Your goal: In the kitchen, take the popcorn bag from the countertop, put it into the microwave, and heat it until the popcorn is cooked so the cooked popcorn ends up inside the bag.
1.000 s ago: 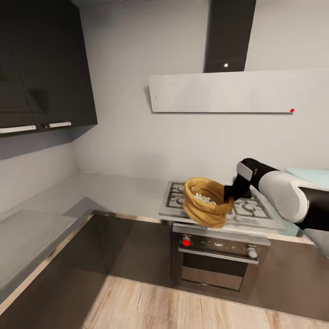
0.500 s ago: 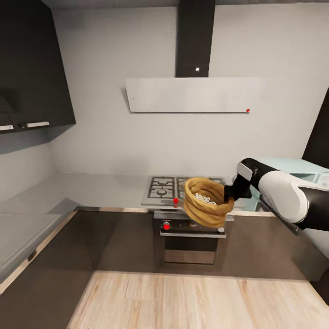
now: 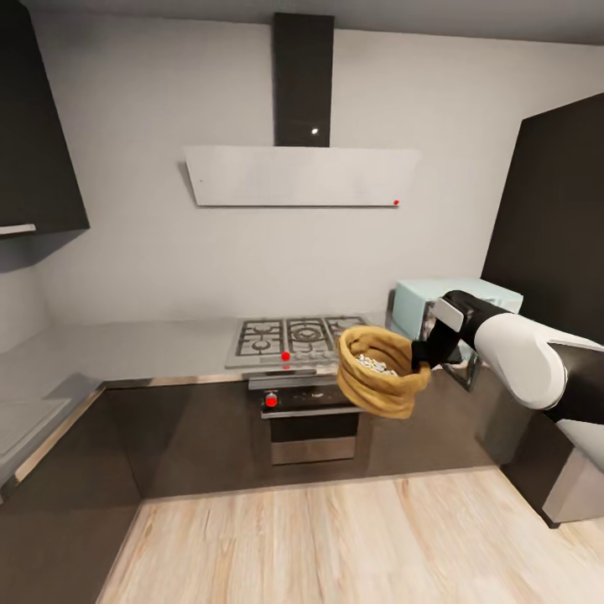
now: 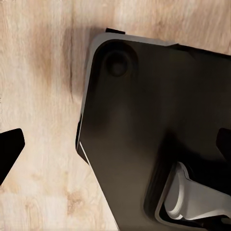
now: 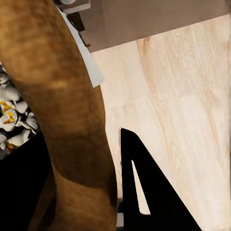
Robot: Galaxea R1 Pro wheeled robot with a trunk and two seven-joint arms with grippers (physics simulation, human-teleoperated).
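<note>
Head view showed the right claw [image 3: 417, 359] clamped on the rim of the wrinkled tan-gold cloth popcorn bag [image 3: 379, 382], held mid-air at centre right; the pale mint-blue box microwave [image 3: 419, 307] sat just behind it, slightly right, on the grey desk [image 3: 126, 348]

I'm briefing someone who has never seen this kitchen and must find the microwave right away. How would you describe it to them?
Start at the gas hob under the flat white hood, then follow the grey countertop toward the tall dark cabinet. The microwave sits there on the counter, behind the right tool holding the popcorn bag. It is the one pale mint-blue box among dark and grey surfaces.
</note>
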